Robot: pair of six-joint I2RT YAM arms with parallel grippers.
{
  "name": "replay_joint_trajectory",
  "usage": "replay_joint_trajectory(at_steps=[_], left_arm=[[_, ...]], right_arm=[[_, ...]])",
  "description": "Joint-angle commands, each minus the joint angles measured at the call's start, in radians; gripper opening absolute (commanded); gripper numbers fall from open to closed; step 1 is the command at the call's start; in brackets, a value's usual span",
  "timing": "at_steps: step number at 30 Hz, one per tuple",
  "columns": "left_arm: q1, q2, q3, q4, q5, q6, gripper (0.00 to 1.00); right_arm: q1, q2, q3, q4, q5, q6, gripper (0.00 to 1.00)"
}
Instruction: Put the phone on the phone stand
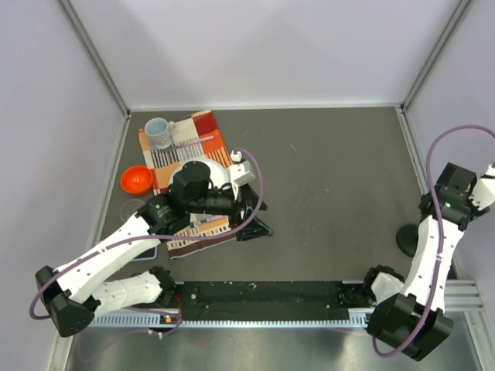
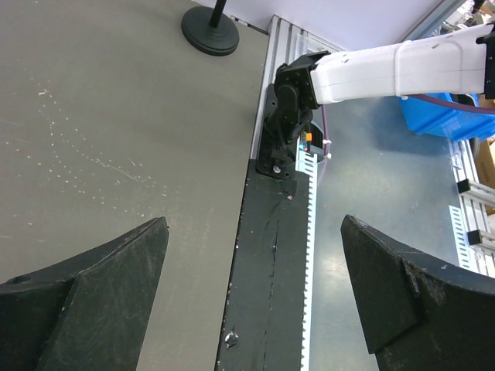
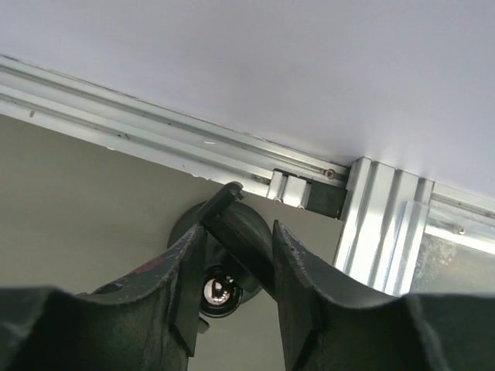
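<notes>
Top external view: the phone lies ungrasped at the worktop's 8 o'clock, left pincer gaping empty; the right pincer frames the phone stand at 4 o'clock, whether clamped I cannot tell; pickup seemingly comes next, needing an edge grasp.

The phone is largely covered by the left arm. The phone stand is partly hidden by the right arm.
</notes>
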State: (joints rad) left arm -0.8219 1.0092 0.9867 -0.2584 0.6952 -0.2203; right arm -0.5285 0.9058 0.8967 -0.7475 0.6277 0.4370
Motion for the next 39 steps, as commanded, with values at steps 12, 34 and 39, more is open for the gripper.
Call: replay_joint_trajectory(at_steps=[12,34,39], left_arm=[[-0.003,-0.024,-0.003,0.016,-0.008,0.029,0.98],[0.095,0.029,-0.040,0.114,-0.029,-0.076,0.96],[0.089,0.039,-0.056,0.153,-0.117,-0.140,0.90]], right_arm=[[0.002,-0.011,-0.030,-0.046,-0.250,0.078,0.00],[0.773,0.125,0.140,-0.164,-0.174,0.705,0.00],[0.887,0.211,0.179,-0.180,-0.096,0.874,0.00]])
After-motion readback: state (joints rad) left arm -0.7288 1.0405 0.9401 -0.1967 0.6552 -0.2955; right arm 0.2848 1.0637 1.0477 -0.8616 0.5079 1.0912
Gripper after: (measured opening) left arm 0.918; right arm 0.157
